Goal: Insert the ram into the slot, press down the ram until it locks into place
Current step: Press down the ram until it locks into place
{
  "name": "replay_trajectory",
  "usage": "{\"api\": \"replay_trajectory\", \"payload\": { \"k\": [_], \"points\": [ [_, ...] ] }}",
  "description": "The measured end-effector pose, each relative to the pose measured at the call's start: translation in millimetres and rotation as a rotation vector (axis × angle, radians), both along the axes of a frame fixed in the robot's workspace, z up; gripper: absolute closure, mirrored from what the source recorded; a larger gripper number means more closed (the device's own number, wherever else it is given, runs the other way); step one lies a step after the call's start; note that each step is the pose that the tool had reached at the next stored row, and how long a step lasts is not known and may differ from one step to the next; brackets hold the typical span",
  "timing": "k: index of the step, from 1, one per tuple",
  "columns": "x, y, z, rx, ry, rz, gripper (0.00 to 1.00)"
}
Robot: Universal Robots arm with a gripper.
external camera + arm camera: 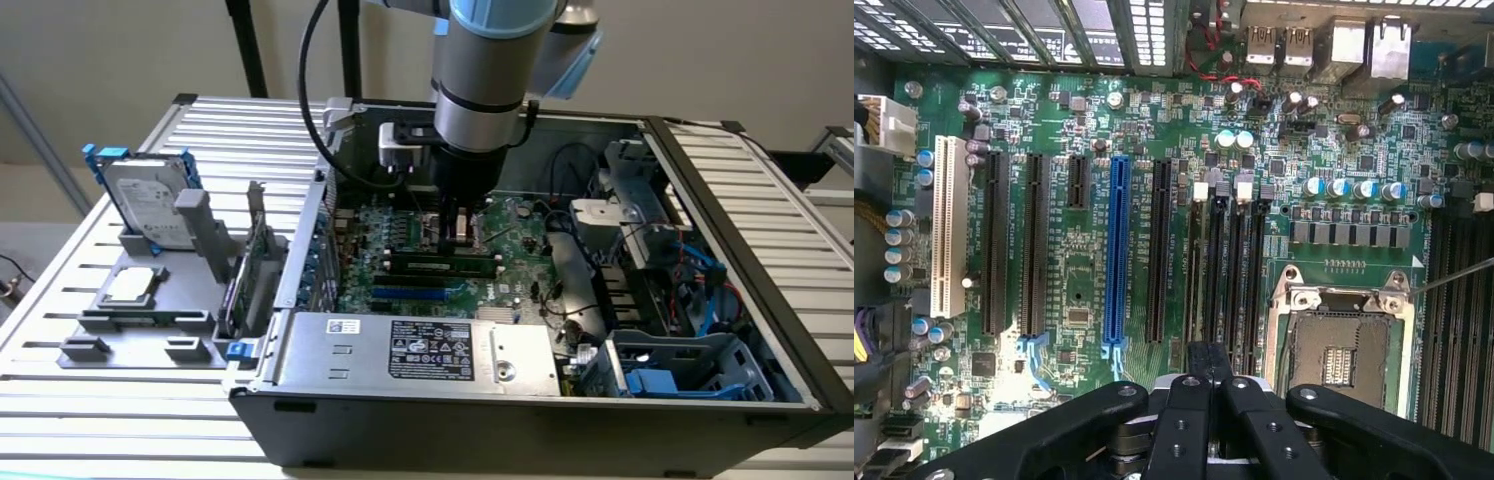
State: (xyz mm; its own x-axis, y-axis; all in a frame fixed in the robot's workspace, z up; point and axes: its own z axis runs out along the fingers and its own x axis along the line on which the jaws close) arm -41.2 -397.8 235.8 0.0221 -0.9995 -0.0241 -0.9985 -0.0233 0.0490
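Note:
The ram (434,266), a thin green stick with black chips, stands on edge along one of the black slots on the motherboard (400,235), inside the open computer case. My gripper (457,238) hangs straight down just above and behind it. I cannot tell whether it touches the stick. In the wrist view the gripper (1209,358) looks shut, its black tips together over the group of parallel black memory slots (1226,280) with white end clips. No green stick shows between the fingers there.
A blue slot (1117,250) and other black slots lie beside the memory slots, with the silver CPU socket (1344,340) on the other side. The power supply (414,345) and a blue drive cage (681,365) bound the case. A hard drive (140,200) stands on a grey fixture.

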Motion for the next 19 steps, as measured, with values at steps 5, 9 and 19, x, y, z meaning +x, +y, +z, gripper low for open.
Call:
{"api": "replay_trajectory", "payload": {
  "k": [5,9,19],
  "points": [
    [0.2,0.1,-0.1,-0.0038,-0.0001,0.000,0.90],
    [0.3,0.0,-0.5,-0.0087,0.0000,0.000,0.90],
    [0.2,0.0,-8.8,-0.0096,0.0004,0.000,0.90]
  ]
}}
